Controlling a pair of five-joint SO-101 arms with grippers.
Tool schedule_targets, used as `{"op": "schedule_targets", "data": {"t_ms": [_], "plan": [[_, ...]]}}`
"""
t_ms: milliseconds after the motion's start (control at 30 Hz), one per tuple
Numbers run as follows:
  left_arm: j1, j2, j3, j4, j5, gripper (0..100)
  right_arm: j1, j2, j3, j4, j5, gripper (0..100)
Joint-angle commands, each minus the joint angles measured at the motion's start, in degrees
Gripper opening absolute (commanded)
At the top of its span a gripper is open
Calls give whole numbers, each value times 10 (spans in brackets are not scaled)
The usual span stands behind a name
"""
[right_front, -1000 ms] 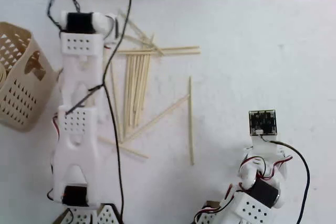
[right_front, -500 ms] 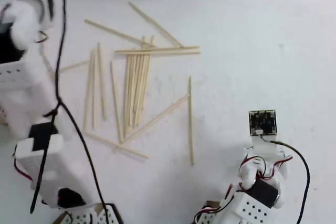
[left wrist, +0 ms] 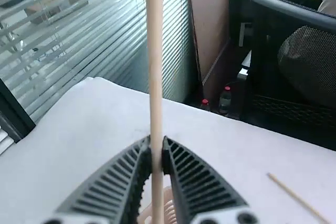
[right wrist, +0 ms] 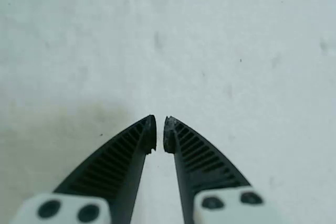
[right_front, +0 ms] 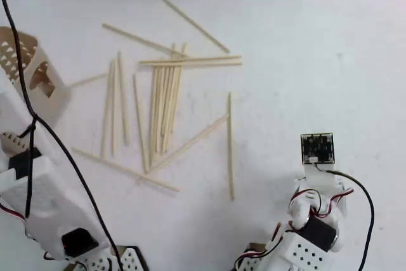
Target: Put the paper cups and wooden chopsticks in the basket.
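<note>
At the left edge of the high view, basket (right_front: pixel 38 80) partly covered by the left arm (right_front: pixel 38 201). Clamped in the left gripper (left wrist: pixel 156 144): one held chopstick (left wrist: pixel 154 51), upright. Centre-left on the table (right_front: pixel 304 61), loose chopsticks (right_front: pixel 163 103) scattered. Lower right, right arm (right_front: pixel 314 226); right gripper (right wrist: pixel 159 132) all but closed, gripping nothing.

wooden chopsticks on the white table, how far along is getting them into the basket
Done: unclear, the cream perforated plastic basket hides its inside. In hand: the left gripper is shut on one pale wooden chopstick, held upright. Left: over a dozen loose chopsticks lie scattered on the white table; the right gripper rests shut and empty.
</note>
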Motion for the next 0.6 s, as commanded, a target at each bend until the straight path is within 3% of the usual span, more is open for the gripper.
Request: {"op": "schedule_targets", "data": {"t_ms": [0,200,400,567], "plan": [[-7,-7,-8,-3,10,20,5,0,6,-2,-1,45],[43,-28,-172,182,-12,19,3,0,6,-2,-1,45],[31,-53,-163,180,-21,19,6,0,6,-2,-1,45],[60,-78,-136,183,-33,16,5,0,6,-2,-1,45]]}}
